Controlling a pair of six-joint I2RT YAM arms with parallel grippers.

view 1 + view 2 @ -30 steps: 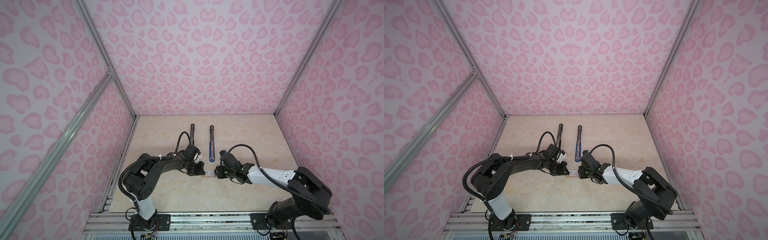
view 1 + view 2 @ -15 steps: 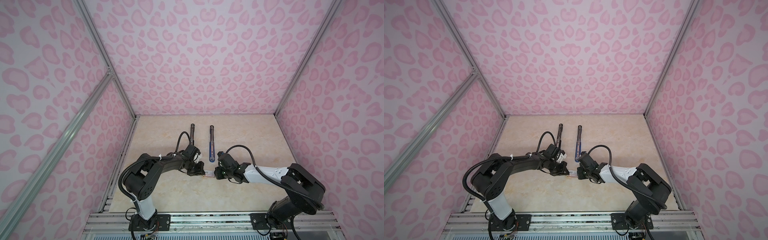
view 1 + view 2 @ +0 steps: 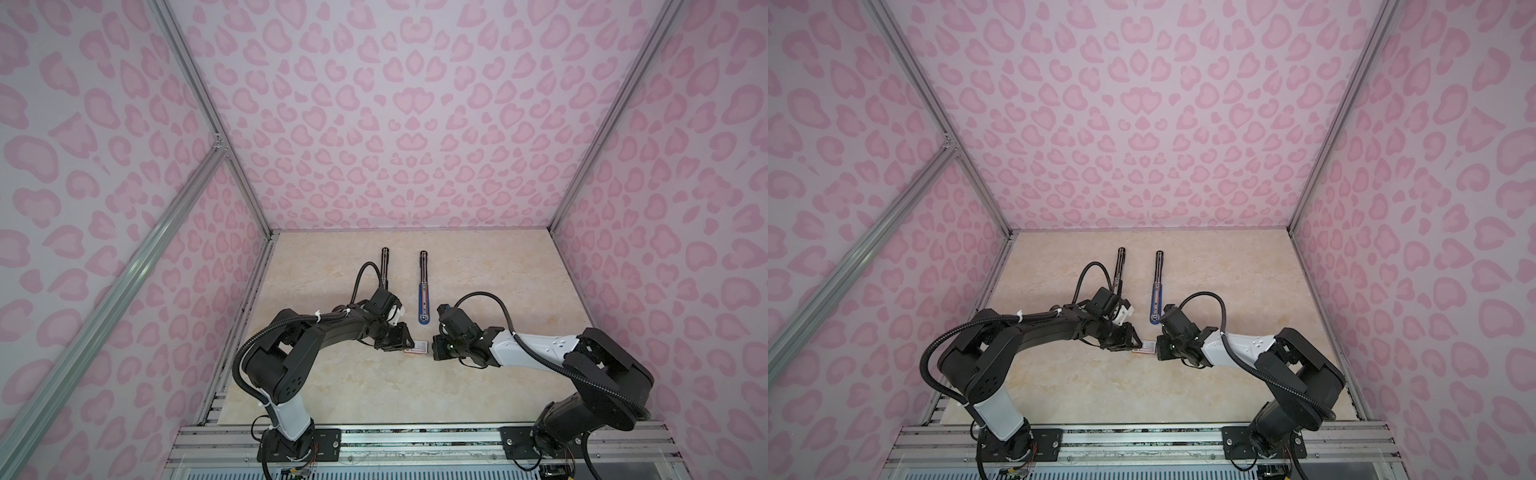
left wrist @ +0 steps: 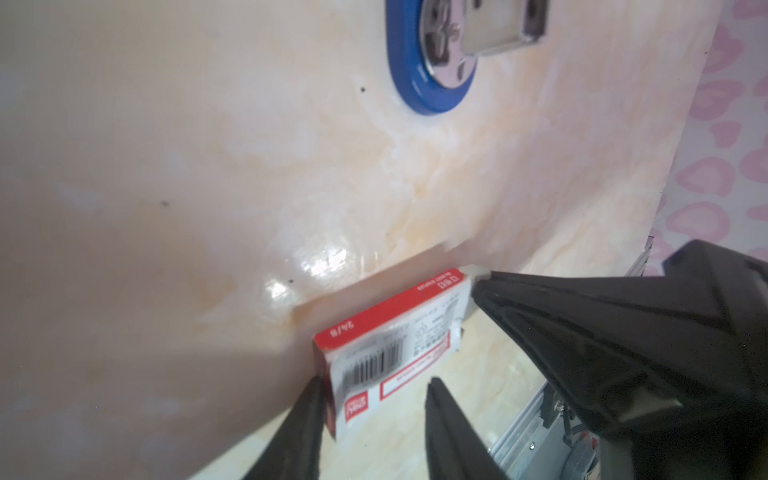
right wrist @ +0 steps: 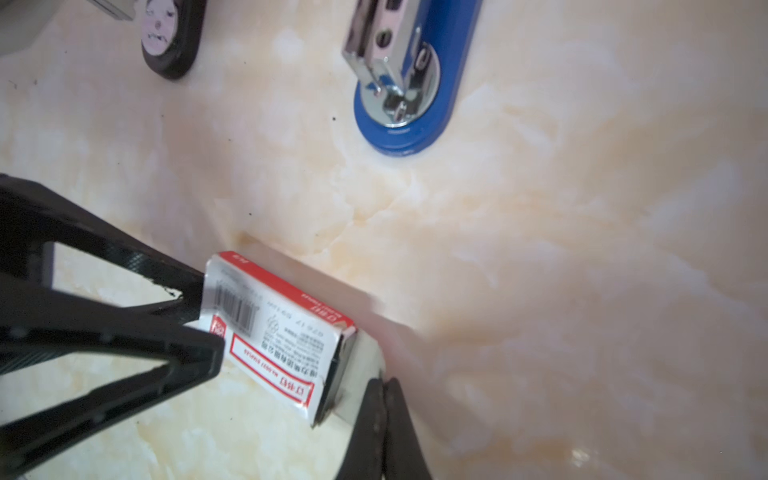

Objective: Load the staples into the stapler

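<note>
- Since a second ago the arms have barely shifted in both top views. The change is at the tips: the left gripper (image 4: 374, 384) has let its jaws part, and the right gripper (image 5: 384, 384) has drawn its jaws together.
- Left gripper: jaws partly open, gripping nothing. One end of a small white-and-red box (image 5: 274, 328) lies between its fingers (image 4: 305, 428). One finger is against the box's red side and the other stands clear of it.
- Right gripper: jaws pressed fully together at the opposite end of the box, facing the left gripper. A white flap (image 5: 361, 353) sticking out of that end runs right up to its tips. I cannot tell whether the flap is actually pinched.
- The box rests barcode-face up on the table (image 3: 353, 382), directly between the two grippers.
- Just ahead of the right gripper's tips, the box's open end shows a dark grey edge. It is too blurred to tell whether that is the staples.
- The blue stapler (image 3: 423, 291) lies opened flat beyond the right gripper's tips, near the box but apart from it.
- The black stapler (image 3: 385, 266) lies likewise beyond the left gripper, partly behind that arm's cable.
</note>
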